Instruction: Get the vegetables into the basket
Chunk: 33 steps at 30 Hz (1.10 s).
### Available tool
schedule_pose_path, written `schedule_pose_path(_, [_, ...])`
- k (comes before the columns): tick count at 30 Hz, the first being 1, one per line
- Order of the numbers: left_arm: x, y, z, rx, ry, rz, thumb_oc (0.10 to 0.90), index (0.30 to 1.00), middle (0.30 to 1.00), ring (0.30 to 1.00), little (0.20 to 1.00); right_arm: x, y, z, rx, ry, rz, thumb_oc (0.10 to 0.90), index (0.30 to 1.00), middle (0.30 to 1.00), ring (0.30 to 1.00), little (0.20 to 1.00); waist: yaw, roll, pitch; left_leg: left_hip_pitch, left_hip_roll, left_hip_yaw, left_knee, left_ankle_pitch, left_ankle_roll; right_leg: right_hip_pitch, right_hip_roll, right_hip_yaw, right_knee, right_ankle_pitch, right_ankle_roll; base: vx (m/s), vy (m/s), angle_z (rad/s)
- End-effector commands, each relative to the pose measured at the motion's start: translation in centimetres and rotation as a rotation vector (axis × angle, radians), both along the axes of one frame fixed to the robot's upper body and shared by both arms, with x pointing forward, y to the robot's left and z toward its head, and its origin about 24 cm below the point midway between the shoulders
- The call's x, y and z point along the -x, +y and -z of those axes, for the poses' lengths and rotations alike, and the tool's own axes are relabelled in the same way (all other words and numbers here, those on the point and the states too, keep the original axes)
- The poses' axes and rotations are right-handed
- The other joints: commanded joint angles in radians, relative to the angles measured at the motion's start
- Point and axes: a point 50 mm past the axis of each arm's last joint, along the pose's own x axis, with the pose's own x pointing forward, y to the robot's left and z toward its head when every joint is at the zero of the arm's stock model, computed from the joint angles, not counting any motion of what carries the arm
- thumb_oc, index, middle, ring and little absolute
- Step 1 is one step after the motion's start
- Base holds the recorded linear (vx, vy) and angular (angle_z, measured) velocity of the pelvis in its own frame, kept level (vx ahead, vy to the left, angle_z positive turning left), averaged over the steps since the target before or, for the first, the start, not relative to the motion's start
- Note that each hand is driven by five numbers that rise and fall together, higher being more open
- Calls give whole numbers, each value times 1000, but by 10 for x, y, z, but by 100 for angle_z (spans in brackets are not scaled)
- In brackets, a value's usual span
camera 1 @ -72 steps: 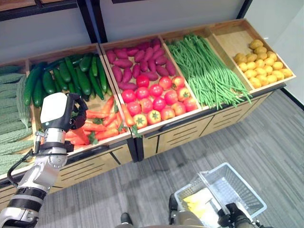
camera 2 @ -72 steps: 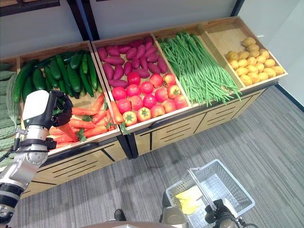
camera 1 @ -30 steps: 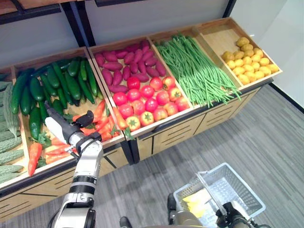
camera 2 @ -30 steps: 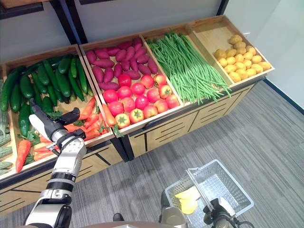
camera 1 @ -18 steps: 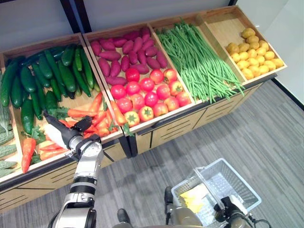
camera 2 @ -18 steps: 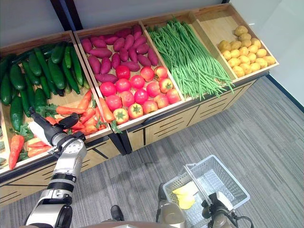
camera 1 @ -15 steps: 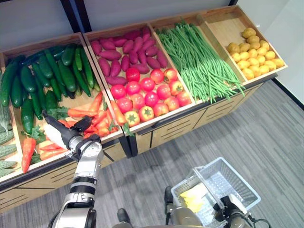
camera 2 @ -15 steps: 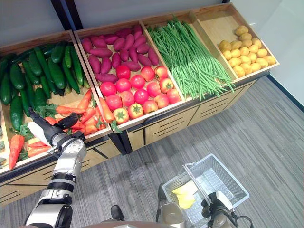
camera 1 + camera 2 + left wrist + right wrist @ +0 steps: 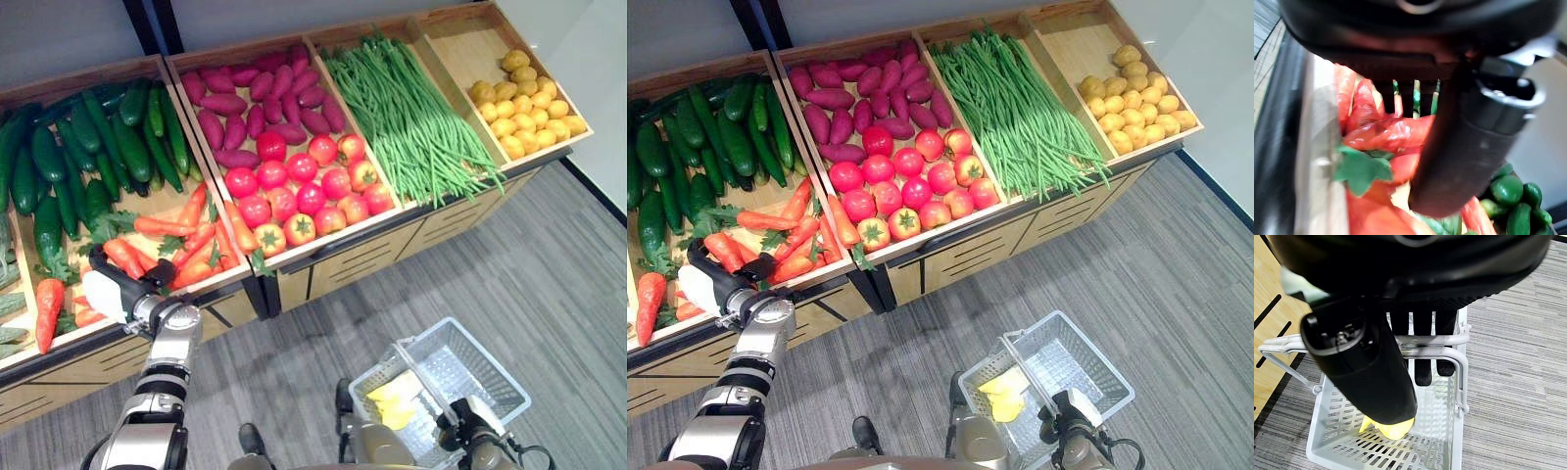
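Curling round a bumpy orange-red carrot, the left hand sits in the carrot bin beside cucumbers; right hand grips the white basket handle.

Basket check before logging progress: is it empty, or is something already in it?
Not empty. The basket holds a yellow item on its floor; what it is, I cannot tell.

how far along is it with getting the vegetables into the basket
Early on. Done: something yellow already lies in the basket, which the right hand holds by its handle. In hand: the left hand is down among the carrots, with no clear grip on one yet. Left: lifting a carrot and dropping it in.
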Motion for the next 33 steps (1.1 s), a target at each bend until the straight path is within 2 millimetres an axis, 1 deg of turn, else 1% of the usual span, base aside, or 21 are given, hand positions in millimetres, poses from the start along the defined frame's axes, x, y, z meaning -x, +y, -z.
schedule_pose_path(1, [-22, -1, -32, -3, -108, 69, 400, 300, 300, 300, 300, -12, 1, -4, 26, -40, -47, 400, 300, 300, 300, 300, -13, -36, -25, 23, 47, -44, 1, 7, -59, 21, -67, 62, 12, -5, 113, -2, 17, -4])
schedule_pose_path(6, [-20, 1, -38, -17, -151, 62, 400, 300, 300, 300, 300, -10, 1, -4, 24, -38, -37, 400, 300, 300, 300, 300, -10, -37, -32, 34, 44, -41, 1, 1, -58, 27, -69, 64, 12, -5, 115, 0, 5, -2])
schedule_pose_path(7, [-21, 2, -54, -77, -213, 72, 400, 300, 300, 300, 300, -9, 0, -3, 23, -37, -32, 400, 300, 300, 300, 300, -7, -37, -33, 39, 43, -44, 1, -2, -58, 33, -69, 64, 12, -8, 115, 0, 0, 0])
schedule_pose_path(8, [-20, 2, -54, -78, -212, 72, 400, 300, 300, 300, 300, -9, 0, -3, 23, -36, -33, 400, 300, 300, 300, 300, -7, -37, -34, 38, 43, -43, 1, -2, -58, 32, -70, 64, 12, -7, 115, 0, 0, 0])
schedule_pose_path(9, [-20, 2, -72, -152, -271, 84, 400, 300, 300, 300, 300, -7, 0, -3, 19, -37, -19, 400, 300, 300, 300, 300, -3, -37, -36, 43, 43, -47, 1, -5, -57, 39, -70, 61, 12, -9, 116, 0, 0, 0])
schedule_pose_path(11, [-17, 3, -89, -226, -329, 84, 400, 300, 300, 300, 300, -4, 0, -2, 12, -30, -11, 400, 300, 300, 300, 300, 1, -36, -38, 49, 43, -50, 1, -13, -57, 50, -71, 55, 12, -16, 118, 0, 0, 0])
schedule_pose_path(12, [-16, 2, -95, -260, -344, 91, 400, 300, 300, 300, 300, -4, 0, -2, 8, -30, -7, 400, 300, 300, 300, 300, 3, -38, -42, 46, 41, -51, 1, -10, -56, 48, -72, 55, 11, -12, 116, 0, 0, 0])
schedule_pose_path(13, [-16, 2, -95, -260, -343, 91, 400, 300, 300, 300, 300, -4, 0, -2, 8, -30, -7, 400, 300, 300, 300, 300, 3, -38, -42, 46, 41, -51, 1, -10, -56, 48, -72, 55, 11, -12, 116, -9, -7, 5])
schedule_pose_path(14, [-13, -1, -110, -336, -390, 105, 400, 300, 300, 300, 300, -3, 0, -1, 3, -31, 2, 400, 300, 300, 300, 300, 6, -37, -46, 50, 40, -54, 1, -12, -55, 54, -73, 53, 11, -14, 116, 0, 1, 4])
schedule_pose_path(15, [-11, -3, -118, -373, -423, 114, 400, 300, 300, 300, 300, -2, 1, -1, -3, -33, 6, 400, 300, 300, 300, 300, 9, -37, -48, 51, 40, -54, 1, -14, -54, 56, -74, 51, 11, -15, 116, -5, 0, 4])
schedule_pose_path(16, [-9, -6, -126, -418, -448, 132, 400, 300, 300, 300, 300, -2, 1, 0, -9, -33, 10, 400, 300, 300, 300, 300, 11, -36, -50, 52, 39, -56, 1, -15, -54, 59, -75, 50, 10, -15, 116, 0, 0, 0])
schedule_pose_path(18, [-5, -12, -135, -495, -471, 185, 400, 300, 300, 300, 300, -3, 1, -1, -16, -43, 18, 400, 300, 300, 300, 300, 14, -35, -52, 53, 38, -57, 1, -16, -53, 62, -77, 49, 10, -15, 117, 0, 0, 0])
schedule_pose_path(19, [0, -16, -134, -567, -441, 261, 400, 300, 300, 300, 300, -2, 0, -1, -26, -48, 32, 400, 300, 300, 300, 300, 17, -30, -57, 56, 34, -58, 1, -18, -51, 68, -82, 47, 10, -15, 118, 0, 0, 0])
schedule_pose_path(24, [7, -12, -120, -596, -355, 314, 400, 300, 300, 300, 300, 4, -2, 1, -28, -26, 53, 400, 300, 300, 300, 300, 19, -23, -67, 59, 25, -59, 1, -22, -46, 69, -88, 48, 8, -11, 120, 0, 0, 0])
schedule_pose_path(30, [8, -11, -118, -600, -335, 343, 400, 300, 300, 300, 300, 8, -3, 2, -27, -13, 61, 400, 300, 300, 300, 300, 17, -21, -74, 61, 19, -59, 1, -24, -43, 73, -94, 45, 7, -9, 122, 0, 0, 0])
schedule_pose_path(33, [8, -9, -120, -653, -302, 365, 400, 300, 300, 300, 300, 7, -4, 1, -29, -13, 55, 400, 300, 300, 300, 300, 15, -20, -78, 65, 17, -57, 1, -27, -42, 75, -95, 47, 8, -7, 123, 0, 0, 0])
